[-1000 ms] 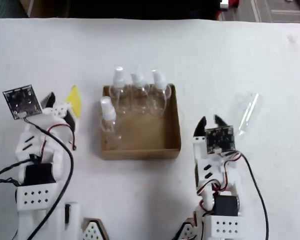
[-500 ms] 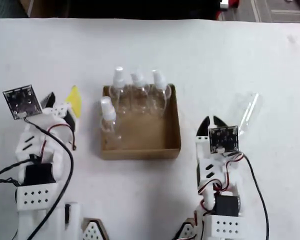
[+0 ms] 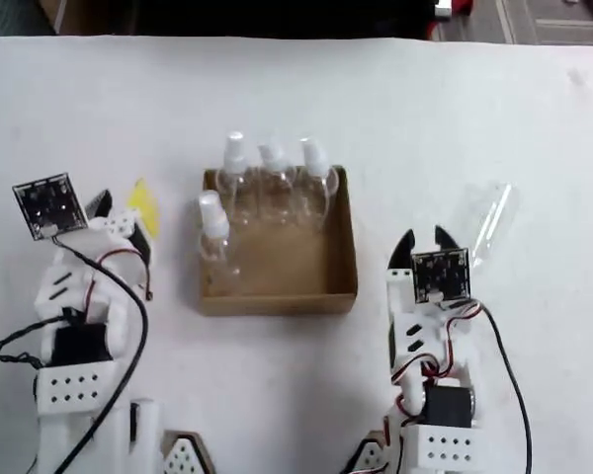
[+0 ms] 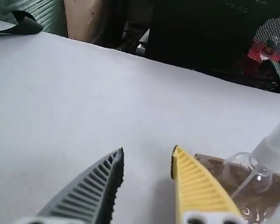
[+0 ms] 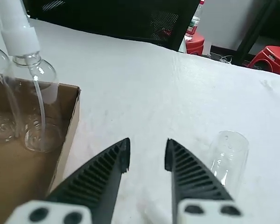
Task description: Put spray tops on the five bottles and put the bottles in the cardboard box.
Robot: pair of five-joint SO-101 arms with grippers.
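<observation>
Jaws of right gripper [image 3: 423,235] spread, empty, near the fifth bottle [image 3: 484,222] lying on the tabletop [image 3: 376,99] right of the box [image 3: 348,281]; round clear body likely rolls away if pinched off-centre.

Four bottles [image 3: 272,188] in box [image 3: 277,296], fifth bottle [image 3: 486,221] lying right
</observation>
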